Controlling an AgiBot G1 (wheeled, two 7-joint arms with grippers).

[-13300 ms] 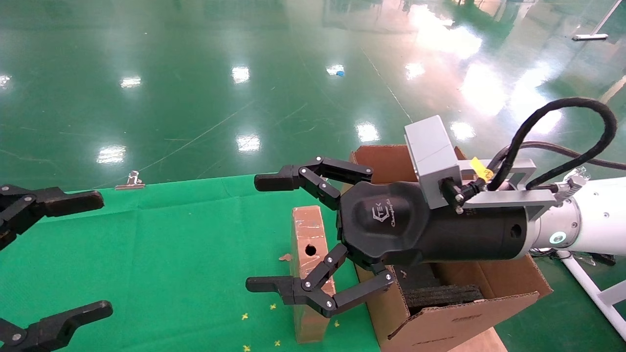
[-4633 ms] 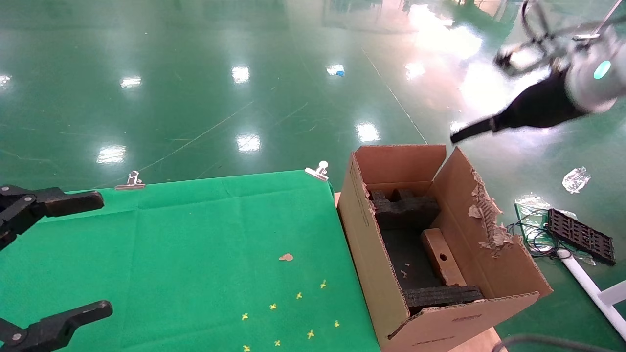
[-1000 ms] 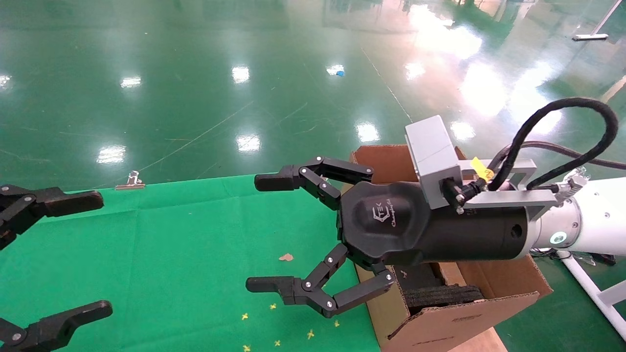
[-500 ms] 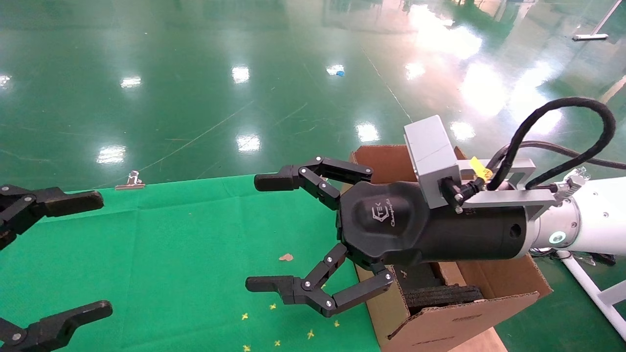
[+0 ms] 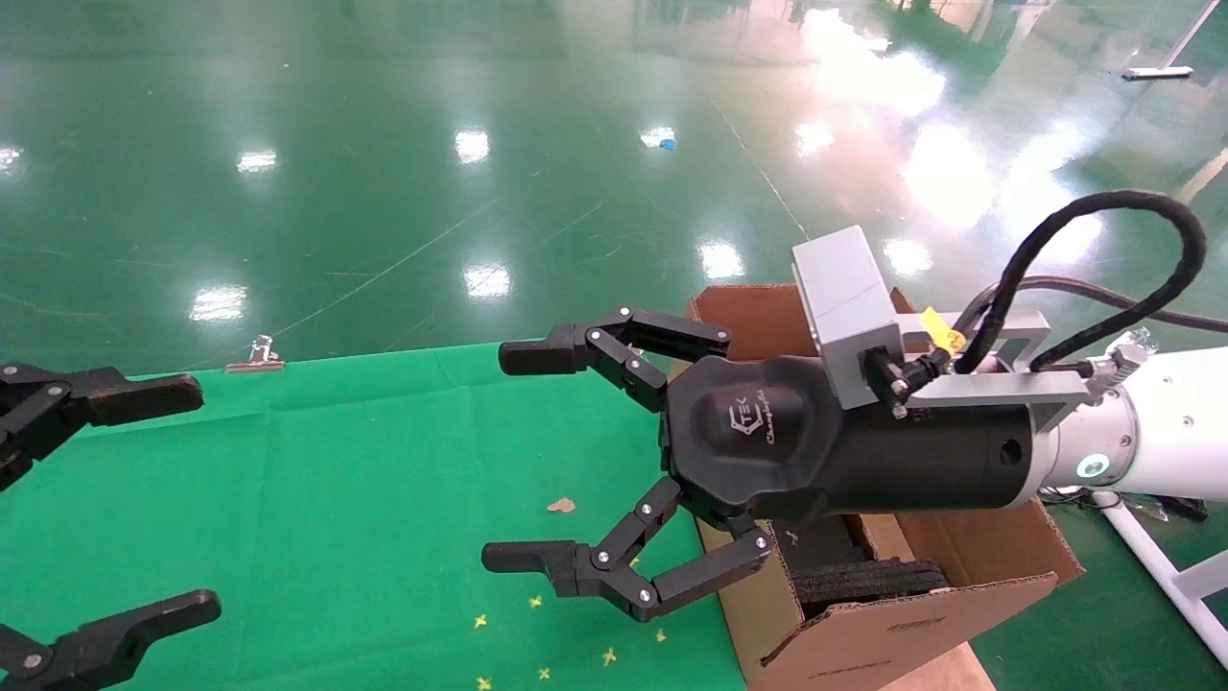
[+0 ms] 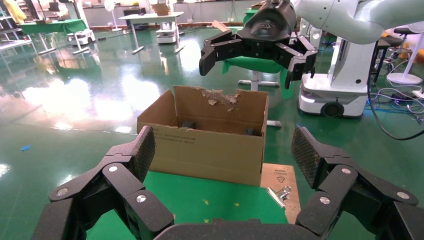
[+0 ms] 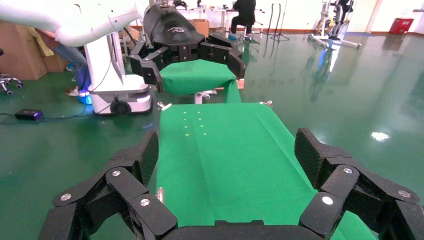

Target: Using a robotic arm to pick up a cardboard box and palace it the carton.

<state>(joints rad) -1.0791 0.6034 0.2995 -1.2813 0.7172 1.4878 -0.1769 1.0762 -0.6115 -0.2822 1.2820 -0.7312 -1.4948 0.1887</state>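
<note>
My right gripper (image 5: 515, 457) is open and empty. It hangs over the right part of the green cloth (image 5: 384, 461), beside the carton (image 5: 863, 643), on its white arm (image 5: 1170, 422). The carton has ragged flaps and black foam (image 5: 863, 579) inside. The small cardboard box is mostly hidden behind the gripper body. A brown end (image 5: 885, 539) shows in the carton. My left gripper (image 5: 190, 499) is open and empty at the table's left edge. In the left wrist view my left gripper (image 6: 223, 150) faces the carton (image 6: 207, 145), with the right gripper (image 6: 250, 70) above it. In the right wrist view my right gripper (image 7: 225, 150) is open over the cloth (image 7: 225, 145).
Metal clips (image 5: 257, 357) hold the cloth at its far edge. A cardboard scrap (image 5: 561, 505) and small yellow marks (image 5: 542, 624) lie on the cloth. A white frame leg (image 5: 1166, 576) stands on the floor right of the carton. The left gripper (image 7: 195, 71) shows far off in the right wrist view.
Early on the small box stood on the cloth between the right fingers; later it lay in the carton with the right arm raised. The arm has come back over the cloth. Nothing moved in the last second.
</note>
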